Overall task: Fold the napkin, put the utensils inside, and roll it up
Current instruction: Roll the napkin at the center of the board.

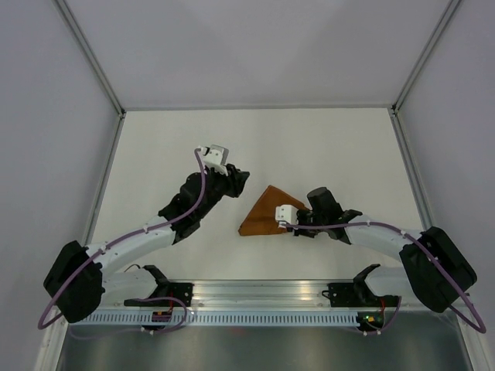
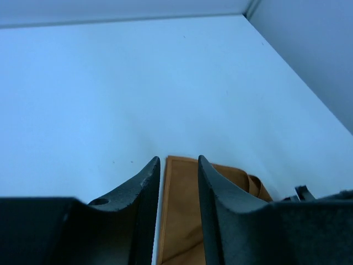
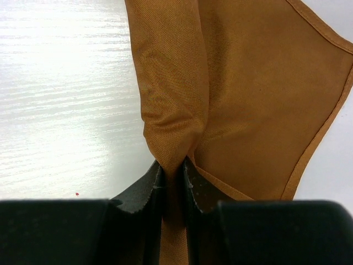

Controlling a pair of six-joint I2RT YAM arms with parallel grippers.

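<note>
Fold step, by my read. The napkin (image 1: 263, 215) lies mid-table as a rust-orange triangle, seemingly doubled over, between my two arms. My right gripper (image 3: 172, 165) is clamped on it: the fingers are nearly together with a gathered ridge of cloth pinched between them. From that pinch the fabric fans away in two soft lobes, with the hemmed edge running down the right of the wrist view.

My left gripper (image 2: 177, 160) holds nothing. Its fingers stand a narrow gap apart, hovering off the cloth's far-left side. The wrist view shows a hemmed corner through the gap but no contact that I can see.

The knife is not visible in any view, so I cannot say where it is; it may be under the cloth or out of frame. Placing and rolling look not yet done.

Next move, as I judge it: carry the pinched edge across to square up or flatten the fold, then let go. The left side should drop and pin the near corner so the cloth does not drag. The satin weave looks slippery — the bunch at my right fingers could pull the whole triangle along rather than fold it.

Around it is the bare white table (image 1: 325, 147), with grey walls on three sides and a metal rail (image 1: 263, 297) at the near edge by the arm bases. Purple cables loop along both arms. Nothing blocks the path — the only crowding is my own right wrist over the cloth.
</note>
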